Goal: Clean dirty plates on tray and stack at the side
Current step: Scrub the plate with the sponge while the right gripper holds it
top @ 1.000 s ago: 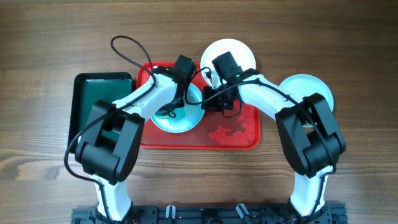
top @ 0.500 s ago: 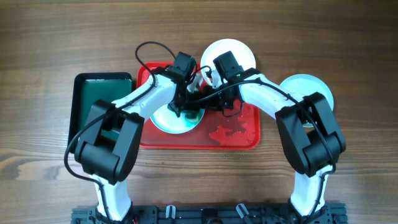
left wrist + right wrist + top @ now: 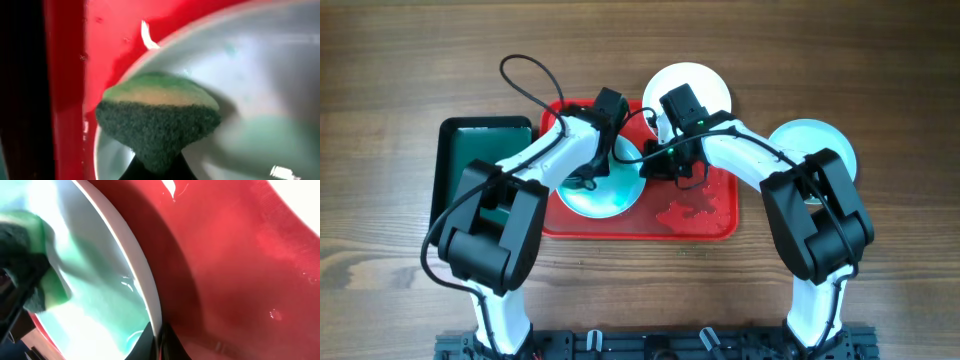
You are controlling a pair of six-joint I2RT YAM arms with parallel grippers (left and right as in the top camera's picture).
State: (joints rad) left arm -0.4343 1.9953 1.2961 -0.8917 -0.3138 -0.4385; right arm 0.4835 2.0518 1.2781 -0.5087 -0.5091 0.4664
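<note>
The plate (image 3: 610, 195) I am working on lies on the left half of the red tray (image 3: 710, 228), teal smears across its face. The tray sits on a wooden table (image 3: 400, 60), with a dark green tray (image 3: 480, 150) just beside it on the left. A second plate (image 3: 705, 85) lies at the tray's far edge, and a third plate (image 3: 825, 140) is off to the right under my right arm. My left gripper (image 3: 158, 170) is clamped on a green sponge (image 3: 157, 120) pressed to the plate. My right gripper (image 3: 160, 337) pinches the plate's rim, jaws nearly closed.
</note>
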